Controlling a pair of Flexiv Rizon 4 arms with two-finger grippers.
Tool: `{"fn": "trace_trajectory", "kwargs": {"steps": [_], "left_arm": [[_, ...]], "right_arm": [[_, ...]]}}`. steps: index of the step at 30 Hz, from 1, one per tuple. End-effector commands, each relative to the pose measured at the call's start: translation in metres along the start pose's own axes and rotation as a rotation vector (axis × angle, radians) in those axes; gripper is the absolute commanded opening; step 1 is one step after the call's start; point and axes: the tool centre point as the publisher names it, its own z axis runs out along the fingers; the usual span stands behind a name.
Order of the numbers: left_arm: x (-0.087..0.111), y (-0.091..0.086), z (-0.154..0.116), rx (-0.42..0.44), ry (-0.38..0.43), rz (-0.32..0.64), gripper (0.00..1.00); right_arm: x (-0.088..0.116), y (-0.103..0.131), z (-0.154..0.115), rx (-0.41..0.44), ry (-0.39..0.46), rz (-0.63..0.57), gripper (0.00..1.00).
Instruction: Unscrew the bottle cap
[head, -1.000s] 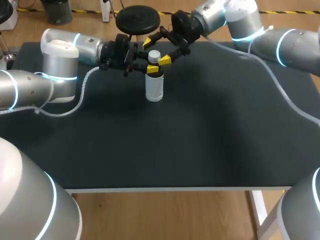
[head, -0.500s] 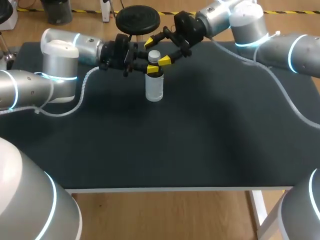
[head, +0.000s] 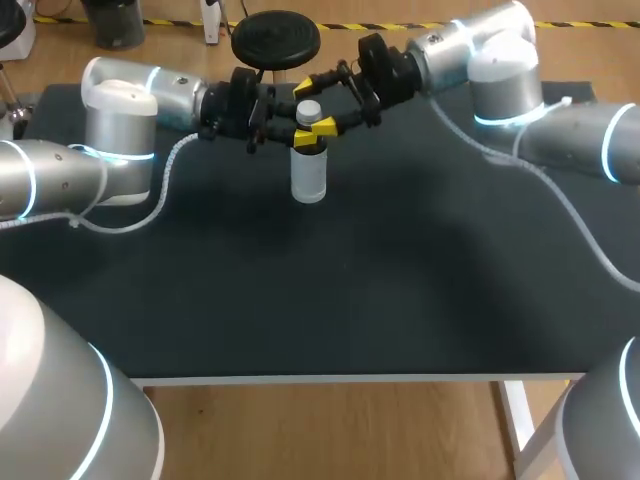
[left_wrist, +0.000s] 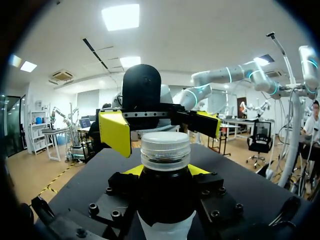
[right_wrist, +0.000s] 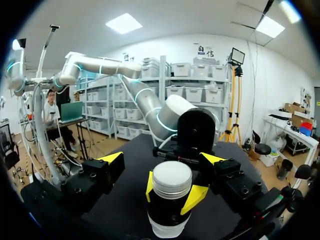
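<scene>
Head view: bottle pinned at the neck, cap bracketed, likely between twists

At the far side of the black table (head: 420, 280), the clear plastic bottle (head: 308, 178) stands upright with both grippers crowded round its top. The left gripper (head: 305, 138) lies level from its own side, clamped on the dark neck band just under the ribbed silvery-white screw cap (head: 308, 110). The left wrist view shows a yellow tip pressed on either flank of that neck. That grip reads as the anchor: hold below the cap so the bottle can't spin or tip under torque, and leave the cap fully exposed.

The right gripper (right_wrist: 162, 158) looks like the turning hand, and it's not on just now. Its fingers stand wide apart, one each side of the cap at cap height, with a gap showing on both sides in the right wrist view. It sits level with the cap, so a plain close should land the pads on the ribbing.

My call: the cap is on but likely turned already, and the next close and another turn remain. The risk is that the grippers sit one just above the other, so a low close could catch the left fingers.
</scene>
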Motion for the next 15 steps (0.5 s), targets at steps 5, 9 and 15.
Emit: {"fn": "trace_trajectory", "kwargs": {"steps": [5,9,15], "left_arm": [[-0.002,0.0013,-0.0001,0.002,0.005,0.0,0.0],[-0.002,0.0013,-0.0001,0.002,0.005,0.0,0.0],[-0.002,0.0013,-0.0001,0.002,0.005,0.0,0.0]], "right_arm": [[0.0047,-0.0003,0.0041,-0.02,-0.299,0.01,1.0],[0.0038,-0.001,0.0057,-0.022,-0.311,0.015,1.0],[0.0024,-0.0006,0.007,-0.02,-0.327,0.018,1.0]]}}
